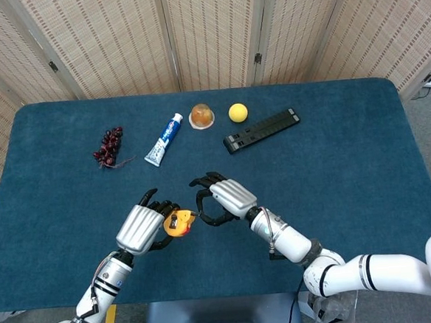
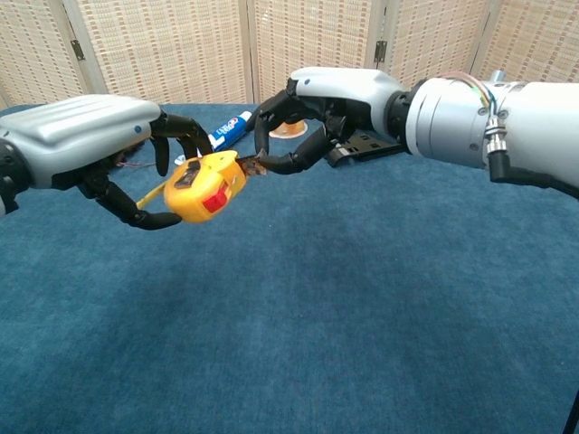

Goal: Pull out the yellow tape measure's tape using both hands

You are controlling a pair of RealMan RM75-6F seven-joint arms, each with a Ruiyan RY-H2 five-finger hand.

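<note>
The yellow tape measure (image 2: 204, 185) has a red button on its side and is held off the table in my left hand (image 2: 99, 145), whose black fingers wrap around its case. In the head view the tape measure (image 1: 176, 223) shows between the two hands, near the table's front edge. My right hand (image 2: 312, 108) is just right of it and pinches the tape's end tab at the case's mouth between thumb and a finger. Only a very short bit of tape shows outside the case. My right hand (image 1: 229, 199) and left hand (image 1: 141, 227) almost touch.
At the back of the blue table (image 1: 349, 167) lie dark grapes (image 1: 109, 146), a toothpaste tube (image 1: 164, 140), a jelly cup (image 1: 201, 116), a yellow ball (image 1: 237, 113) and a black remote-like bar (image 1: 261, 130).
</note>
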